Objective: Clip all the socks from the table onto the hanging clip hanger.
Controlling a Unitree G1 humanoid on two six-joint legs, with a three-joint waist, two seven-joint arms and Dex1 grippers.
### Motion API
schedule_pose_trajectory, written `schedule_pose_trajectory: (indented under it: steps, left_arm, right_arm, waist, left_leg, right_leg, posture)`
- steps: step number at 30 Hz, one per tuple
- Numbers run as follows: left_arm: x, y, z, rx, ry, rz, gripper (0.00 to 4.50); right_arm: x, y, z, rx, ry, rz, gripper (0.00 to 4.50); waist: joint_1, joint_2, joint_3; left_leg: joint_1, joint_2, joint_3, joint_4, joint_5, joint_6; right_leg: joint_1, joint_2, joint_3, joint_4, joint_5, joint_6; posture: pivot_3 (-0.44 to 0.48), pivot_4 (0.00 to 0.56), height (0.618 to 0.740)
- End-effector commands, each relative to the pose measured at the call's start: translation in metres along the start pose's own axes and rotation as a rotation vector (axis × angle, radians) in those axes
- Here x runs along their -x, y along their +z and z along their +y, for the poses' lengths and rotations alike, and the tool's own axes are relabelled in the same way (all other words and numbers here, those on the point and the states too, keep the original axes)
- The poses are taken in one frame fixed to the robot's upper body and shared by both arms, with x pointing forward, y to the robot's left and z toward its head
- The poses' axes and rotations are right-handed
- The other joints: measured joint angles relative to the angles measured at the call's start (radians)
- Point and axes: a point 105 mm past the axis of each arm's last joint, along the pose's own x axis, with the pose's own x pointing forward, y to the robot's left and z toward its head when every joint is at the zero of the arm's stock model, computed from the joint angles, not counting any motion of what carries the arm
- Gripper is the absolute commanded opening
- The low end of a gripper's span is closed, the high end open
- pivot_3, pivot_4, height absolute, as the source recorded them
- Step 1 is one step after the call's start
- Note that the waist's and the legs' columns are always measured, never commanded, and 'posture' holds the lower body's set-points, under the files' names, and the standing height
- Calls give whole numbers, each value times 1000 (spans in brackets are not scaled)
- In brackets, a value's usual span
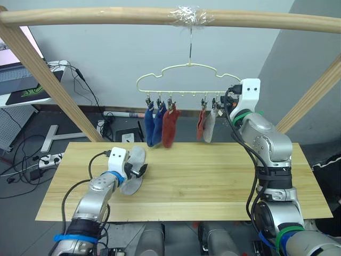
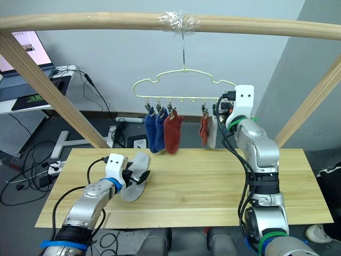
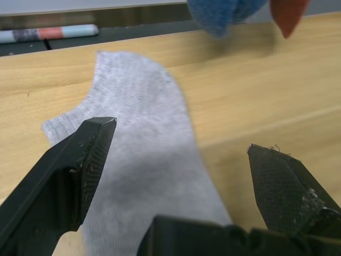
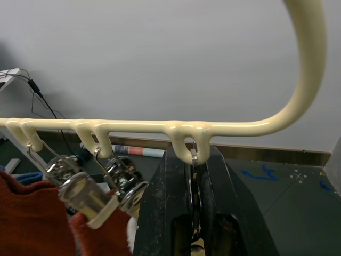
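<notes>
A light grey sock (image 1: 135,169) lies flat at the left of the pale wooden table (image 1: 213,181). My left gripper (image 3: 181,141) hangs open just above it, one finger on each side of the sock (image 3: 144,160). The yellow-green clip hanger (image 1: 186,74) hangs by its hook from the rail. Clipped to it are two blue socks (image 1: 153,125), a rust red sock (image 1: 169,128), a second rust red sock (image 1: 201,124) and a light grey sock (image 1: 209,127). My right gripper (image 4: 194,157) is raised at the hanger's right end, shut on a metal clip (image 4: 195,192).
A thick wooden rail (image 1: 106,16) spans the top, held by slanted wooden posts on the left (image 1: 48,80) and right (image 1: 314,90). A white desk with a laptop (image 1: 21,85) stands far left, with cables on the floor (image 1: 32,160).
</notes>
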Motion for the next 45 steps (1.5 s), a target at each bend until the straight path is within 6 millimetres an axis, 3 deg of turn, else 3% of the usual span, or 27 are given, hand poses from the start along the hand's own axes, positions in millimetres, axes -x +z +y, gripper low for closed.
schedule_pose_trajectory:
  steps: [1,7,8,17,20,23,29,34,38,45]
  left_arm:
    - [-6,4,16,34,73,-20,4500]
    - [-10,-16,35,151,155,72,4500]
    - [-11,-19,33,156,142,86,4313]
    - [-12,-22,9,181,1,107,1785]
    - [-14,-3,-14,281,-107,22,886]
    - [-9,27,-54,348,-306,-68,25]
    - [11,93,-121,309,-549,-244,25]
    - [31,142,-170,135,-692,-405,25]
    - [28,160,-185,103,-698,-425,25]
    - [9,180,-193,7,-662,-449,25]
  right_arm:
    - [5,9,-4,2,-20,-31,47]
    - [7,10,-6,-9,-31,-28,47]
    - [7,10,-7,-10,-33,-28,15]
    - [10,12,-12,-15,-47,-27,0]
    - [12,15,-16,-39,-53,-28,0]
    - [13,16,-18,-109,-54,-10,0]
    - [16,13,-13,-332,-11,106,0]
    - [21,18,-12,-422,5,191,0]
    - [25,21,-8,-434,33,243,0]
    - [30,26,1,-434,61,272,0]
  waist:
    - [-1,0,0]
    - [-2,0,0]
    - [-2,0,0]
    - [-2,0,-2]
    - [-2,0,-2]
    - [-1,0,-2]
    - [-2,0,-2]
    - [-3,0,-2]
    - [-6,0,-2]
    - [-18,0,-2]
  left_leg:
    - [0,0,0,0,0,0]
    - [0,0,0,0,0,0]
    - [0,0,0,0,0,0]
    - [1,0,0,0,0,0]
    - [1,0,0,0,0,0]
    - [-1,-1,0,0,0,0]
    - [-1,0,-1,1,0,0]
    - [-1,-1,-1,1,0,0]
    - [-1,-1,-1,1,0,0]
    - [-1,-1,0,1,0,0]
  right_leg:
    - [0,0,0,0,0,0]
    - [0,0,0,0,0,0]
    - [0,0,0,0,0,0]
    - [1,0,0,0,0,0]
    - [1,0,0,0,0,0]
    - [1,-1,0,0,1,-1]
    - [1,0,-1,1,3,-4]
    - [1,-1,-1,0,3,-4]
    - [1,0,-1,0,3,-4]
    - [0,0,0,0,3,-4]
  posture:
    - [157,210,740]
    - [157,210,740]
    - [157,210,740]
    - [126,177,740]
    - [126,177,740]
    - [126,171,740]
    - [109,170,740]
    - [92,172,740]
    - [83,173,740]
    - [66,177,740]
